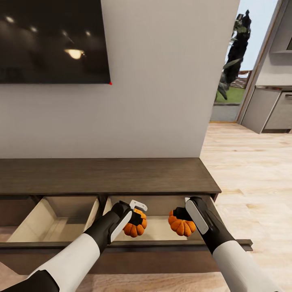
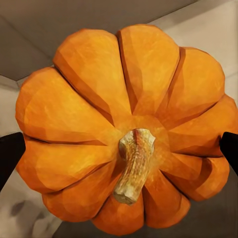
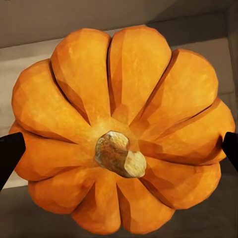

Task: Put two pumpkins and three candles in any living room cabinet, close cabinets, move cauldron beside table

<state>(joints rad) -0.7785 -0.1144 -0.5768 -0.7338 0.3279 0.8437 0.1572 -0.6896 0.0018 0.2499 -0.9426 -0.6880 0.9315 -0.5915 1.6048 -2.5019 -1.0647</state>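
Observation:
The long dark brown cabinet point(image 1: 105, 175) stands against the wall with two drawers pulled out, showing pale wood insides. My left gripper point(image 1: 137, 221) is shut on one orange pumpkin point(image 1: 134, 228) and holds it over the right drawer point(image 1: 160, 229). My right gripper point(image 1: 181, 219) is shut on the other pumpkin point(image 1: 182, 225) over the same drawer. Up close, the left wrist view has its pumpkin point(image 2: 124, 129) with black fingertips point(image 2: 9, 156) at both sides. The right wrist view has its pumpkin point(image 3: 119, 129) between its black fingertips point(image 3: 10, 156) likewise. No candles are in sight.
The left drawer point(image 1: 56, 223) is open and bare inside. A dark TV screen point(image 1: 52, 40) hangs on the wall above the cabinet. To the right, light wood floor point(image 1: 251, 178) runs toward grey kitchen units point(image 1: 271, 109) and a doorway with a plant point(image 1: 235, 52).

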